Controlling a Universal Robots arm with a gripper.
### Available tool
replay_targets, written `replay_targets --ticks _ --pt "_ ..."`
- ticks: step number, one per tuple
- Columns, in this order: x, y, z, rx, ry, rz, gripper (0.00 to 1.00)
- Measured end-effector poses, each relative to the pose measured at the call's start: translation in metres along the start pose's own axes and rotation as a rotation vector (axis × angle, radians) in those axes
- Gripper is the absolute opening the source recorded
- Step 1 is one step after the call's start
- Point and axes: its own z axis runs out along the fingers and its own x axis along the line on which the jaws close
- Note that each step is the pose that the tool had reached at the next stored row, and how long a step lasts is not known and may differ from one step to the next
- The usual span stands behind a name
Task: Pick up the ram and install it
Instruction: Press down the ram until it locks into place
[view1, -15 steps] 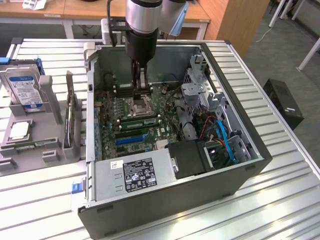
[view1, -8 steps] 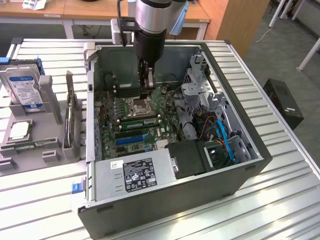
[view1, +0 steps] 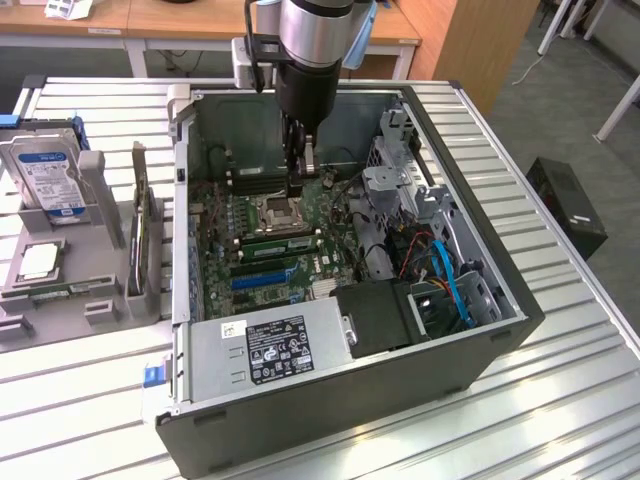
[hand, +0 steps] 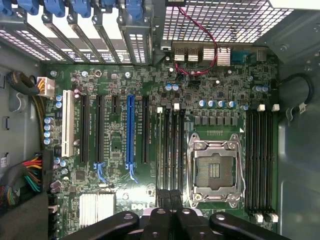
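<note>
1. The robot's black two-finger gripper (view1: 297, 178) reaches down into the open dark grey metal computer case (view1: 480, 345), close over the green motherboard (view1: 225, 225). Its jaws are closed together.
2. In the wrist view the gripper (hand: 171, 201) has its tips pressed against each other, above one end of the long black plastic memory slots (hand: 170, 145) beside the square silver processor socket (hand: 216, 167). I cannot tell if a thin board is clamped between them.
3. In the exterior view a long narrow green circuit-board stick with dark chips (view1: 258, 183) stands in the slots well below the fingertips. I judge that this is a ram stick, but I am not sure. A second green stick (view1: 278, 246) stands on the other side of the socket.
4. The pick-up seems not yet done, because a green ram stick still lies in the grey plastic parts holder (view1: 60, 280) on the exterior view's left.
5. Whether the stick in the slots is fully seated and its latches are locked, the pictures do not show.
</note>
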Motion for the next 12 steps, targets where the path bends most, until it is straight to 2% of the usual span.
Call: replay_targets --ticks 12 --pt "-0.0001 0.0 0.0 0.0015 -0.0002 0.0 0.11"
